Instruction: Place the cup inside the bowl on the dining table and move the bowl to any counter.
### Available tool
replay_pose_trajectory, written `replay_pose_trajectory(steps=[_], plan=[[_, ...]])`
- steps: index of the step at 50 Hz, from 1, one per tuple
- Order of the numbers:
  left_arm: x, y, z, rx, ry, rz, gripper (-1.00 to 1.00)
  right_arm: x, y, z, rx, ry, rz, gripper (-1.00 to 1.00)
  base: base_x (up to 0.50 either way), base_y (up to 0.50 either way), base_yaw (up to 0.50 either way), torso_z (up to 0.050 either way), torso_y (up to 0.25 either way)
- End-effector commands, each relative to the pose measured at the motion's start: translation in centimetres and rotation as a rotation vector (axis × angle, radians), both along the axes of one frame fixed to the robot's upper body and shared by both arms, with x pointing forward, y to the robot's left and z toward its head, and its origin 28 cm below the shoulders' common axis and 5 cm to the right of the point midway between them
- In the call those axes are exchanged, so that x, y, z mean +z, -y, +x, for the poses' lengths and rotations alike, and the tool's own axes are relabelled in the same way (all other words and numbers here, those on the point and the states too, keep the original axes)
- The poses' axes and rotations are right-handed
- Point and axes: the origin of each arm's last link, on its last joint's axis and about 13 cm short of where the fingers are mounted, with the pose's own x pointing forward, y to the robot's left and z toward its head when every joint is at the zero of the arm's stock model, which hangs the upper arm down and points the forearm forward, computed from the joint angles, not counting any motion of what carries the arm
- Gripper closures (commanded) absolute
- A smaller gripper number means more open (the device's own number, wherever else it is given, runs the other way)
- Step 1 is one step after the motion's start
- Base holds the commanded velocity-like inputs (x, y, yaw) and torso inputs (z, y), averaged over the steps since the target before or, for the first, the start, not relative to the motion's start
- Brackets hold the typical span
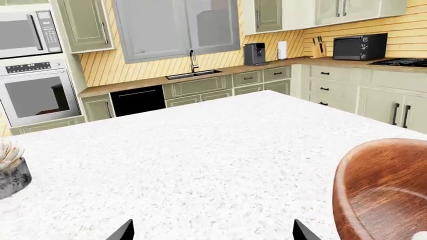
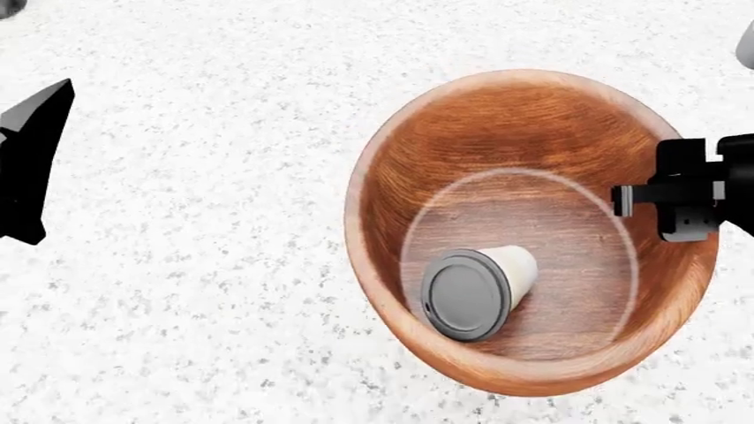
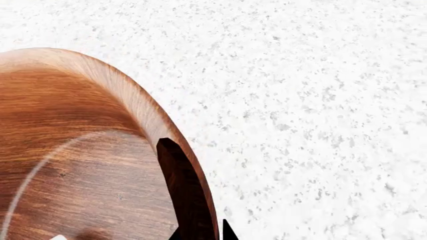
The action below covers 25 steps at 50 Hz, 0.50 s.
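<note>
The reddish-brown wooden bowl (image 2: 518,132) stands on the white speckled dining table (image 2: 177,309). Inside it the cream cup (image 2: 483,287) lies on its side, its grey lid facing the bowl's near wall. My right gripper (image 2: 659,199) is shut on the bowl's right rim. In the right wrist view the rim (image 3: 140,105) runs between the gripper's (image 3: 200,187) two dark fingers, one inside the bowl and one outside. My left gripper (image 1: 213,232) hangs open over bare tabletop (image 1: 200,150) to the left of the bowl (image 1: 387,190), holding nothing. It shows black at the head view's left edge (image 2: 35,150).
Beyond the table runs a light wood counter (image 1: 147,81) with a sink and tap (image 1: 193,74), a coffee machine (image 1: 255,54) and a toaster oven (image 1: 360,47). A wall oven (image 1: 37,95) stands at its left end. A small grey pot (image 1: 10,172) sits on the table's left part.
</note>
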Motion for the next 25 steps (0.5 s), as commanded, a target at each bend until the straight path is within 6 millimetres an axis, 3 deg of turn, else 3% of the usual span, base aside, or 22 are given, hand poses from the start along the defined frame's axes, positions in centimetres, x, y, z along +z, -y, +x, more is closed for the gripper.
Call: replay_pose_trajectory(steps=[1, 4, 20, 25], plan=[[0.19, 0.00, 0.17, 0.013, 0.016, -0.011, -1.00, 0.57, -0.05, -0.03, 0.018, 0.023, 0.026, 1.00, -0.48, 0.00, 0.00, 0.000, 0.000], [0.28, -0.08, 0.03, 0.011, 0.016, -0.010, -1.00, 0.53, -0.04, 0.03, 0.015, 0.025, 0.033, 1.00, -0.42, 0.00, 0.00, 0.000, 0.000], [0.21, -0.01, 0.11, 0.012, 0.021, -0.016, -1.00, 0.58, 0.10, 0.19, -0.013, 0.037, 0.033, 1.00, 0.00, 0.00, 0.00, 0.001, 0.000], [0.42, 0.00, 0.19, 0.012, 0.023, -0.013, -1.00, 0.77, 0.27, 0.14, -0.012, 0.038, 0.030, 1.00, 0.00, -0.25, 0.00, 0.000, 0.000]])
